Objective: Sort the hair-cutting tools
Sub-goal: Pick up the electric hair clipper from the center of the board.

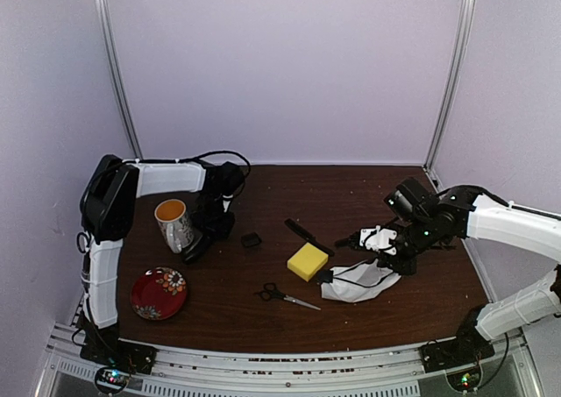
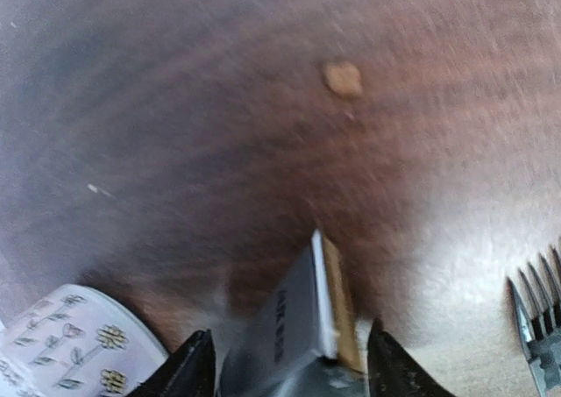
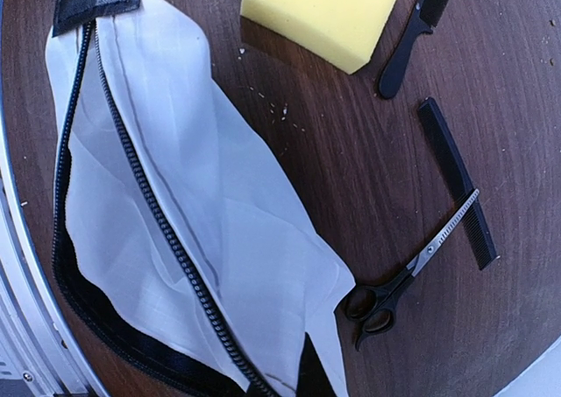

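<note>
My left gripper (image 1: 195, 250) hangs low beside the mug, closing on the black trimmer (image 2: 289, 314). Its silver blade end sticks out past the fingers (image 2: 188, 371) toward the table. A small black square piece (image 1: 252, 239) lies just to its right. Two black combs (image 3: 412, 33) (image 3: 456, 182) lie beyond the yellow sponge (image 1: 308, 261). One pair of scissors (image 1: 285, 295) lies near the front. Toothed scissors (image 3: 412, 274) lie by the pouch's corner. My right gripper (image 1: 399, 264) is shut on the white pouch (image 3: 202, 195), whose zipper gapes open.
A flowered mug (image 1: 173, 223) stands right beside the left gripper and shows at the lower left of the left wrist view (image 2: 70, 344). A red patterned plate (image 1: 159, 293) sits at the front left. A toothed edge (image 2: 535, 318) shows at the right of that view.
</note>
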You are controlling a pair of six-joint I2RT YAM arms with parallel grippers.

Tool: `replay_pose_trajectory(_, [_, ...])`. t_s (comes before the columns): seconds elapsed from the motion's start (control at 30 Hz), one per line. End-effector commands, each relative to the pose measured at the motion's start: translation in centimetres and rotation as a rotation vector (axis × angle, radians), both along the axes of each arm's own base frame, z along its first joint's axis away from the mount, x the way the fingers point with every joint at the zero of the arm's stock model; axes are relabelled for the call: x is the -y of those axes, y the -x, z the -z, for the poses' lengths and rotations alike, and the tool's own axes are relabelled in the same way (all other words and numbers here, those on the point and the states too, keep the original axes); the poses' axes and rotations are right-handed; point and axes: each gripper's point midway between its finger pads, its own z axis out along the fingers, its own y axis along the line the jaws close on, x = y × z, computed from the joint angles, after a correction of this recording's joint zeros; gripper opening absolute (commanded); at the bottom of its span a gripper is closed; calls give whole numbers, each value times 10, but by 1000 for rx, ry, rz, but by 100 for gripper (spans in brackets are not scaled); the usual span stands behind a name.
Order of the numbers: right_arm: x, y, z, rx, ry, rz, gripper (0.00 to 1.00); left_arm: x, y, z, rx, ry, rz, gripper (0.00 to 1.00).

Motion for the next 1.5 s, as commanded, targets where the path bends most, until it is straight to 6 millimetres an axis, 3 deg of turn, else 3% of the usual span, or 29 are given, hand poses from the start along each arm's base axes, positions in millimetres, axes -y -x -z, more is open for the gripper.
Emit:
replay_pose_trajectory(0.0, [-1, 2, -1, 0, -17, -9, 1, 8, 20, 1, -59, 8, 68, 60])
replay_pose_trajectory(0.23, [-1, 2, 2, -7, -12, -8, 1, 7, 33, 5, -117, -19, 146, 49])
replay_pose_trajectory(0.37, [0, 2, 1, -8, -9, -8, 1, 15, 40, 4, -160, 20, 166, 35])
replay_pose_trajectory(0.47, [0, 2, 0, -5, -12, -7, 0, 20, 45, -3, -176, 47, 181, 21])
replay_pose_trajectory(0.57, [0, 0, 1, -13, 0, -2, 0, 28, 50, -21, -155, 70, 208, 17])
replay_pose_trajectory(0.67, [0, -4, 0, -18, 22, 7, 0, 47, 60, -50, -114, 148, 244, 10])
replay_pose_trajectory(0.77, [-4, -1, -10, -31, 6, -5, 0, 81, 74, -86, -58, 260, 349, 5])
replay_pose_trajectory(0.8, [-6, 0, -14, -39, -4, -9, 0, 92, 78, -103, -18, 294, 385, 0])
replay_pose_trajectory(0.9, [-7, 5, -19, -62, -16, -13, 0, 124, 90, -147, 93, 405, 472, 0])
replay_pose_trajectory(0.97, [-7, 8, -17, -74, -10, -19, 0, 149, 97, -186, 222, 500, 545, 0])
replay_pose_trajectory(1.07, [-8, 12, -13, -90, 9, -18, 0, 185, 126, -241, 436, 645, 729, 0])
replay_pose_trajectory(1.13, [-9, 17, -12, -103, 10, -21, 0, 197, 144, -275, 583, 723, 794, 0])
replay_pose_trajectory(1.3, [-14, 24, -12, -117, -23, -44, 0, 216, 181, -325, 728, 955, 902, 0])
replay_pose_trajectory(1.47, [-26, 31, -11, -167, -75, -67, 0, 244, 229, -351, 916, 1037, 1106, 0])
